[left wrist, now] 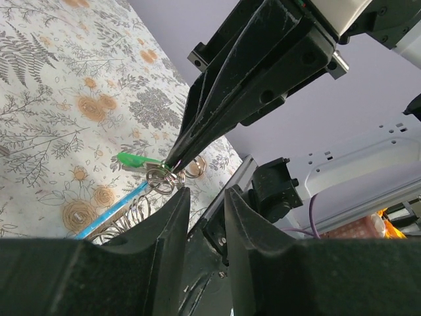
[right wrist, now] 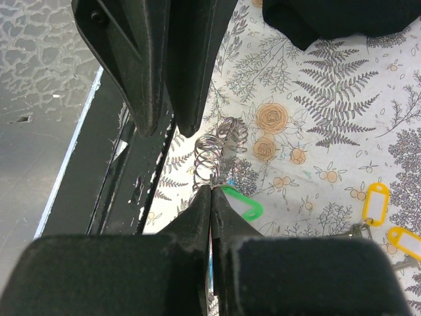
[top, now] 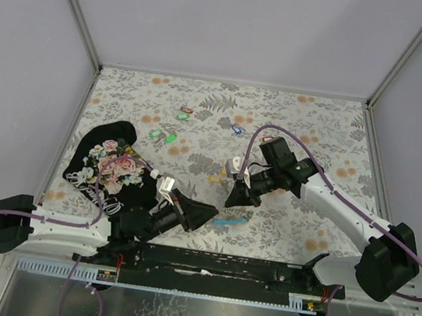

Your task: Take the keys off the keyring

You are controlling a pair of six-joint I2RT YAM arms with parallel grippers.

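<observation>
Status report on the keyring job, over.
Right end effector shut on green key tag at the keyring. Left end effector open, empty, close by. Tag not yet off. No obstruction seen.

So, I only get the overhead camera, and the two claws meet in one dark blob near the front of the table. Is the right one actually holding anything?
Observer: Yes. Its wrist camera shows the right gripper shut on a bunch of thin metal rings.
Visitor: Does anything hang off them?
Observer: A green key tag, right beside the fingertips.
Visitor: And the left claw?
Observer: The left gripper holds nothing. Its jaws stand slightly apart with nothing between them.
</observation>
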